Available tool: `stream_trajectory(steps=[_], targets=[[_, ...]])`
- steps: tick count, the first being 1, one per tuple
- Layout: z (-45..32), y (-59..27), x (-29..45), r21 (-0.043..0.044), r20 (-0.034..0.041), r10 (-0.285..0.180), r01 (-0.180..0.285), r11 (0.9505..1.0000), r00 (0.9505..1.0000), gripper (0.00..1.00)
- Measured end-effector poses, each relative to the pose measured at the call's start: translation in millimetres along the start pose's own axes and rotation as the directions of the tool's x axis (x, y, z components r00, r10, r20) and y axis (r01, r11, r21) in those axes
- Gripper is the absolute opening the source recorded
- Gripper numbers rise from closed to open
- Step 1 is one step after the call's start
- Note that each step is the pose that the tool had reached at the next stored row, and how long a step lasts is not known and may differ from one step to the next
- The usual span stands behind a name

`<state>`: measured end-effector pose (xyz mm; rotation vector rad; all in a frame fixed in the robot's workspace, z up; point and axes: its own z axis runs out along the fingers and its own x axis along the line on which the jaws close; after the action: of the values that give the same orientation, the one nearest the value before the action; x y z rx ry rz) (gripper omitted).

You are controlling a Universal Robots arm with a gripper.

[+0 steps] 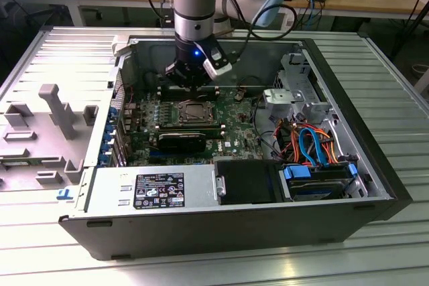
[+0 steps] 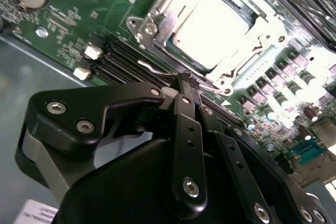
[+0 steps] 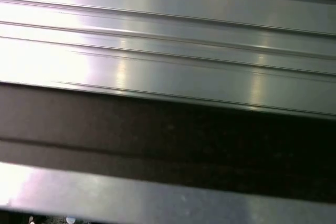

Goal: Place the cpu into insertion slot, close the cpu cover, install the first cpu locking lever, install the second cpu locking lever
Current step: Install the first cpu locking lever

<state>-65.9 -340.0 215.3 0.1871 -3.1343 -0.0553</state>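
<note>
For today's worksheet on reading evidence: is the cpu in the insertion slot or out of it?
In. The cpu lies flat inside the insertion slot, with the cpu cover framing its metal top.

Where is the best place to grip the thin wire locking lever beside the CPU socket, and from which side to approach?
Probably at the locking lever's bent free end, coming from above: it stands slightly off the green motherboard, beside the cpu cover, where the gripper already hovers.

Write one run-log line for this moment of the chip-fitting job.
gripper: shut, at socket edge | small silver-grey square cpu: seated in insertion slot | thin silvery cpu cover: down over it | levers: state unclear
</note>
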Motion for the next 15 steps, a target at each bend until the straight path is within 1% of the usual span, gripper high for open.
stream_trajectory(steps=[6,15], targets=[[2.8,-0.6,-13.6,0.0002,0.0,0.0,0.0,1.0,1.0,0.11],[6.3,7.7,-14.3,0.0,0.0,0.0,0.0,1.0,1.0,0.11]])
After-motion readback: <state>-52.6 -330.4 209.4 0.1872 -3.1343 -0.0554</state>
